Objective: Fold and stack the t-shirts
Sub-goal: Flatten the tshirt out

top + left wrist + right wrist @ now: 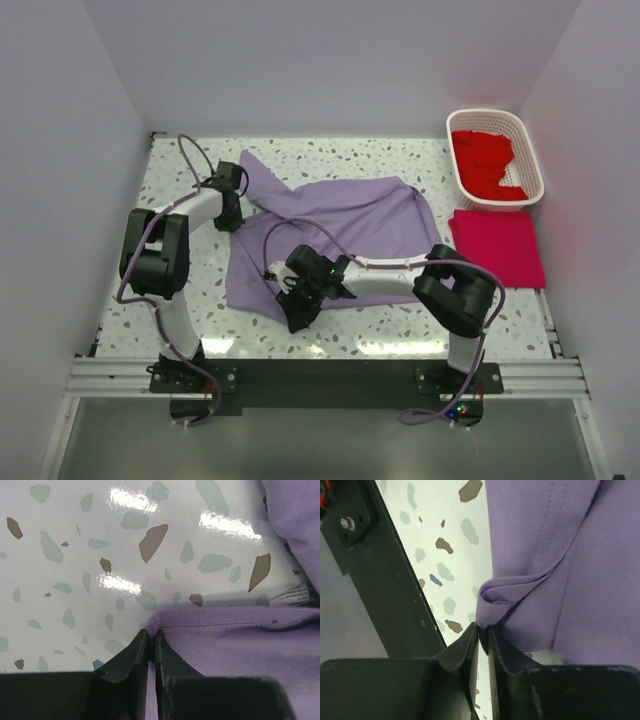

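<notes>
One terrazzo-speckled desk (400, 150) carries everything. The largest thing on it is one lavender t-shirt (350, 215), lying loosely spread and rumpled across the middle. A pointed part of it reaches toward the far left, and its near edge runs along the near middle of the desk.

Two dark-and-white arms rise from the near edge. The left arm (165, 250) bends toward the shirt's far-left part. The right arm (400, 275) stretches leftward, low over the shirt's near edge.

One white plastic lattice basket (487, 112) stands in the far right corner. It holds a heap of red t-shirts (485, 160); they are bunched together, so I cannot count them. Just near of the basket lies one crimson-pink t-shirt (497, 247), folded into a flat rectangle and close beside the lavender one.

There are two claws, both clenched on purple cloth. The left claw (151, 635) pinches a corner of the lavender shirt's stitched hem between its two nearly touching fingers, at the shirt's left side. The right claw (482, 630) grips a bunched fold of the same shirt near its near-left edge, with the fabric puckering just above the fingertips.

One small white printed label (295, 596) shows at the right of the left wrist view, beside the purple fabric.
</notes>
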`<state>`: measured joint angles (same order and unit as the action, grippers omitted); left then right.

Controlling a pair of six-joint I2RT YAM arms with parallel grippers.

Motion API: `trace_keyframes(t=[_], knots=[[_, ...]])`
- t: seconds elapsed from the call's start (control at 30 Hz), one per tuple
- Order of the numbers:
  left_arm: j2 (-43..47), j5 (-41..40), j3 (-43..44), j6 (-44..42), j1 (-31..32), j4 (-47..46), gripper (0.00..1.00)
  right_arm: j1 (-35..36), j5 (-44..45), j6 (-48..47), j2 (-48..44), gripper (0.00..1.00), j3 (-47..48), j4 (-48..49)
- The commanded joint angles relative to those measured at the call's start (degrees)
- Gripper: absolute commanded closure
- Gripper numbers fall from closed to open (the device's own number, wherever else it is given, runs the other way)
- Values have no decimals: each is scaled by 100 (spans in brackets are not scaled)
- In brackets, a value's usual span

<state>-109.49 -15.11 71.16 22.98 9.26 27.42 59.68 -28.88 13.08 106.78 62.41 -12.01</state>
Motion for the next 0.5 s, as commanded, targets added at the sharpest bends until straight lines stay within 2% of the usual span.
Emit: trace_keyframes(t=[0.0,0.07,0.17,0.23,0.3,0.47], knots=[[-186,-316,65,4,-143,35,98,298,207,-640,-114,79,271,-1162],[-195,-361,56,22,-161,35,98,596,531,-867,-245,63,446,-1531],[-204,-378,47,31,-178,27,98,887,761,-1105,-325,51,701,-2067],[-204,-361,48,22,-187,35,98,914,823,-1167,-368,48,746,-2278],[-187,-352,48,22,-187,35,97,905,954,-1054,-578,42,659,-2122],[-134,-282,12,4,-187,-26,97,756,1315,-282,-755,35,597,-823]])
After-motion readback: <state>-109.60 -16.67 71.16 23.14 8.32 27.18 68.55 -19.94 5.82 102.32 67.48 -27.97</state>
